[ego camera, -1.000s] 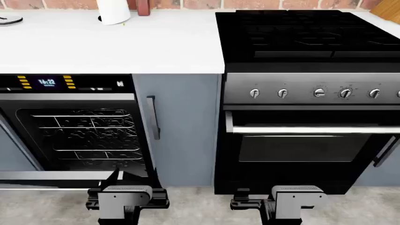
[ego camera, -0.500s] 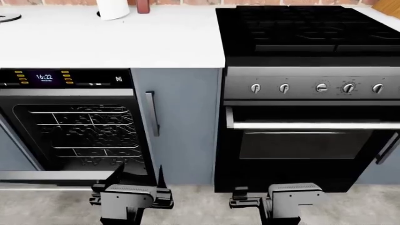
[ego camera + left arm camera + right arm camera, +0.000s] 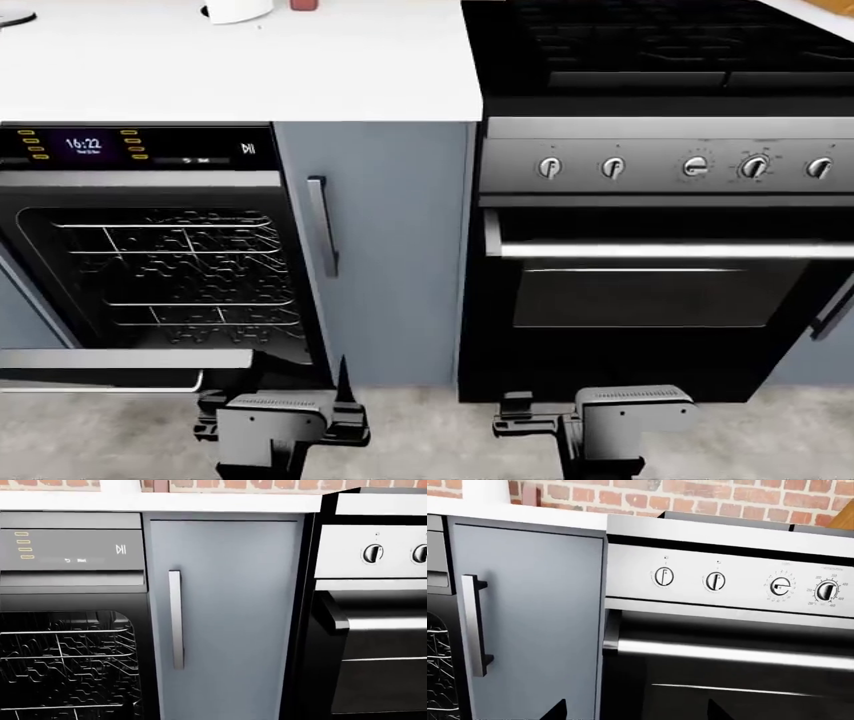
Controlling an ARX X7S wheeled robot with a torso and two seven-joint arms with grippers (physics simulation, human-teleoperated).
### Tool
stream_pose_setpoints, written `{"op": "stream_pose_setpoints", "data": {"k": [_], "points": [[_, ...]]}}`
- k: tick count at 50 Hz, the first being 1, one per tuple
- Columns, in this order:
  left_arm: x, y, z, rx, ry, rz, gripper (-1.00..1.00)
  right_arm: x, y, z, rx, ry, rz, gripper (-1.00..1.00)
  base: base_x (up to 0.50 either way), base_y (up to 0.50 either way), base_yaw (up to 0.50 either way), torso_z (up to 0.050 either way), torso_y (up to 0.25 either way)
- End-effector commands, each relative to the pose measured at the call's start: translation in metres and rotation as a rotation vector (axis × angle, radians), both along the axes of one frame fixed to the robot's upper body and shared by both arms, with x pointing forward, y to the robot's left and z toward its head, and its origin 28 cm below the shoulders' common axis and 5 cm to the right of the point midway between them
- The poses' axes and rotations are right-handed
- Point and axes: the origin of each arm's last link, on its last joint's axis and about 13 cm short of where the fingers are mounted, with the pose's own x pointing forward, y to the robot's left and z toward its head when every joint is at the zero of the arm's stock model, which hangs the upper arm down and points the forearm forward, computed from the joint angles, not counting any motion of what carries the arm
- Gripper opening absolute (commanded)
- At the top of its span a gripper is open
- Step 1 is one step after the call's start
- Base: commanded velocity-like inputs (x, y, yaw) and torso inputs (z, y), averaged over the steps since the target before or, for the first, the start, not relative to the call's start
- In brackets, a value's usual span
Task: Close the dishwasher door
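Both grey blocky grippers' (image 3: 280, 425) jaw state unclear, the left one near glossy black dishwasher door's (image 3: 127, 360) silver edge.

Dishwasher door (image 3: 120, 360) hangs open, left of cabinet door (image 3: 387, 250); oven (image 3: 667, 270) right.

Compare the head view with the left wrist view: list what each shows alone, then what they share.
Only the head view shows the lowered dishwasher door, both arms with the left end effector and right end effector, the cooktop, the floor and the clock display. Only the left wrist view shows the brick wall. Both show the dishwasher rack, the grey-blue cabinet door with its vertical handle, the oven knobs and the oven handle.
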Motion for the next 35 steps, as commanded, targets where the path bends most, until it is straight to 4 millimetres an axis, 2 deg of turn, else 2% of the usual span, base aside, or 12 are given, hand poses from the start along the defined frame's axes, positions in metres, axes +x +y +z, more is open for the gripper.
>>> {"op": "stream_pose_setpoints", "data": {"k": [1,31,33,35], "points": [[0.0019,0.0007,-0.0027,0.0,0.018,0.005,1.0,0.001,0.0001,0.0004,-0.009,-0.004,-0.004,1.0,0.0,0.0,0.0,-0.05,0.0],[0.0022,-0.0011,-0.0029,0.03,0.032,0.005,1.0,0.001,-0.0022,0.0025,-0.012,-0.018,-0.018,1.0,0.0,0.0,0.0,-0.05,0.0],[0.0026,-0.0003,-0.0097,0.03,0.047,0.011,1.0,0.0013,-0.0023,0.0023,-0.012,-0.018,-0.019,1.0,0.0,0.0,0.0,-0.05,0.0],[0.0032,-0.0005,-0.0021,0.017,0.047,0.009,1.0,0.0017,-0.0022,0.0021,-0.013,-0.019,-0.018,1.0,0.0,0.0,0.0,-0.05,0.0]]}}
